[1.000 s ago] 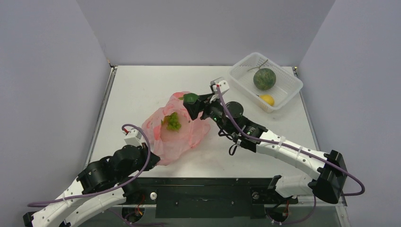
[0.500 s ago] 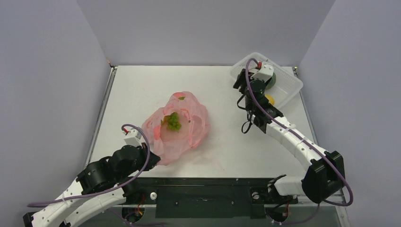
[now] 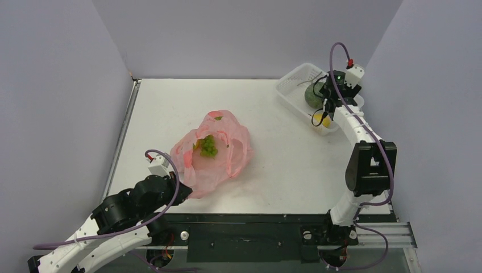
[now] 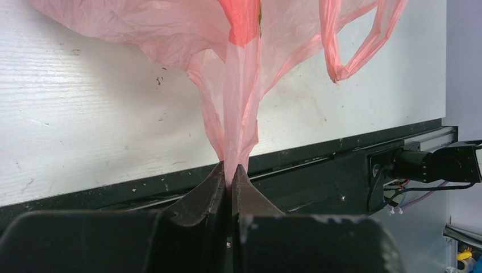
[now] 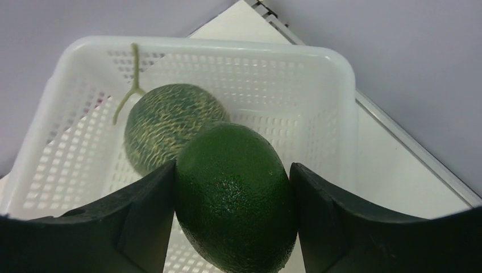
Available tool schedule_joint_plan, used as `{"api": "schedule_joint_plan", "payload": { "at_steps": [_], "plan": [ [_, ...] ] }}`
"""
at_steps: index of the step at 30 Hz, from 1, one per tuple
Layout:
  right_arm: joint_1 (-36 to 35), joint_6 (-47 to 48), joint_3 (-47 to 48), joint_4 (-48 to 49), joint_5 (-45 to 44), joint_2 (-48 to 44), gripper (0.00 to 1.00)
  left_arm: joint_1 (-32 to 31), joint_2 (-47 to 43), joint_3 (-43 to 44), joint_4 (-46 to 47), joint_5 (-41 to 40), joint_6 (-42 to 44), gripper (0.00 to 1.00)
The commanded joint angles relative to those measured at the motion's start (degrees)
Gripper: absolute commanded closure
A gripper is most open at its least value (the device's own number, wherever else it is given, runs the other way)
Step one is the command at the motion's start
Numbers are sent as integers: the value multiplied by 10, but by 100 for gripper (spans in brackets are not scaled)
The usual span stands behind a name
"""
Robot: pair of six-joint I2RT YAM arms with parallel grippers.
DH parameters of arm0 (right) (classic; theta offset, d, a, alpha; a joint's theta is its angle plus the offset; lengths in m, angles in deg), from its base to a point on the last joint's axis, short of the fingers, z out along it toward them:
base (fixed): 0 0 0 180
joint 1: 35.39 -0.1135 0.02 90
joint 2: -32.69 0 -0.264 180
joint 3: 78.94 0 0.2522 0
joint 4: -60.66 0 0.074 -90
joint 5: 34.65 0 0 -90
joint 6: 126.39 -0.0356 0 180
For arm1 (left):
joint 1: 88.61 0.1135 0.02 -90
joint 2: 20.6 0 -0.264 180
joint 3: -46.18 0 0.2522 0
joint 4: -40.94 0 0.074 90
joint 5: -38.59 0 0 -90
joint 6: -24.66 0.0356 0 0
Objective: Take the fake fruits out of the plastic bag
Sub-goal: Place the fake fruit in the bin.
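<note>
Starting on your left, the left gripper point(image 4: 229, 170) has its jaws drawn almost together, pinching a twisted fold of the plastic bag point(image 3: 219, 153) at the near edge of the table point(image 3: 165, 108). From that wrist camera you see the pink film fan upward and outward from the pinch, with a handle loop point(image 4: 352, 51) hanging free to the right and touching nothing.

In the overhead view the bag lies crumpled near the middle of the table, its mouth gaping upward. You can see the light-green leafy piece point(image 3: 208, 147) sitting inside the opening. If other fruit lies under the film, the creases hide it from you.

Moving to your right, the table between the bag and the white basket point(image 3: 293, 79) is bare. The basket stands at the far right corner, well apart from the bag. The right arm reaches out over it, and the right gripper point(image 5: 233, 190) is spread moderately wide around the dark green oval point(image 5: 236, 216), one of its fingers point(image 5: 142, 222) on each flank.

The wrist camera shows the oval held over the basket, with the melon point(image 5: 165, 128) lying inside just behind it, pale stem pointing to the far wall. You cannot tell whether oval and melon touch. From above, the lemon point(image 3: 319, 119) rests at the basket's near end, partly covered by the arm.
</note>
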Motion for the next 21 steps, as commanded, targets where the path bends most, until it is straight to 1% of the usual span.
{"api": "schedule_joint_plan", "payload": {
  "at_steps": [1,3,6,11,14,16,17,19,20,21],
  "plan": [
    [46,-40,69,-66,58,52,96,-1,-3,10,5,-8,-7,100],
    [60,-42,86,-73,70,74,93,-1,-1,9,7,-8,-8,100],
    [67,-42,107,-82,68,101,87,-1,3,8,14,-5,-7,100],
    [79,-40,136,-99,71,152,84,-1,13,13,16,-3,-4,100],
    [84,-36,154,-104,87,174,80,-1,13,13,15,-3,-4,100],
    [87,-29,159,-104,92,186,75,-1,13,12,16,-2,-2,100],
    [87,-28,162,-104,94,193,71,-1,13,12,16,-2,-2,100],
    [91,-27,164,-106,101,201,65,-1,15,12,16,-3,-2,100],
    [93,-27,164,-107,107,204,64,-1,16,13,17,-2,-2,100],
    [94,-27,164,-108,109,208,60,-1,17,13,17,-2,-3,100]
  ]
}}
